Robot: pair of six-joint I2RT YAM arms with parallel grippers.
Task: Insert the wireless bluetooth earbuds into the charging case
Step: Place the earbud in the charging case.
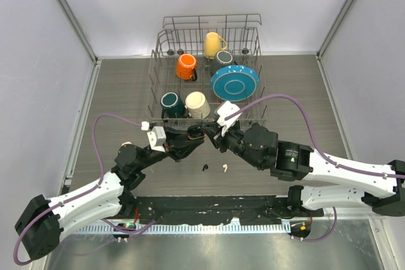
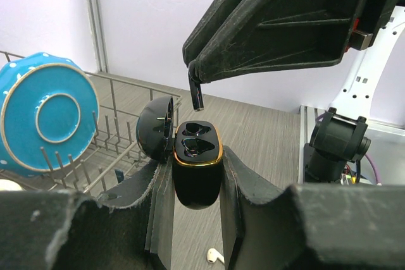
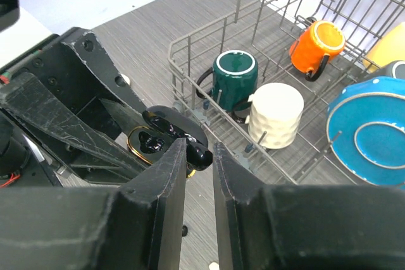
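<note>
My left gripper (image 2: 197, 167) is shut on the black charging case (image 2: 196, 150), gripping its sides. The case has a gold rim, and its lid (image 2: 155, 129) stands open to the left. My right gripper (image 3: 199, 148) is shut on a black earbud (image 3: 201, 153) just above the case (image 3: 144, 141). In the left wrist view the earbud's stem (image 2: 197, 95) hangs from the right fingertips over the case's open sockets. The two grippers meet mid-table (image 1: 204, 136). A second black earbud (image 1: 204, 168) and a white earbud (image 1: 224, 169) lie on the table below them.
A wire dish rack (image 1: 166, 36) stands close behind the grippers. It holds an orange mug (image 1: 186, 66), a yellow mug (image 1: 213, 44), a teal mug (image 1: 171, 104), a cream mug (image 1: 197, 104) and a blue plate (image 1: 234, 82). Both arm bases sit at the near edge.
</note>
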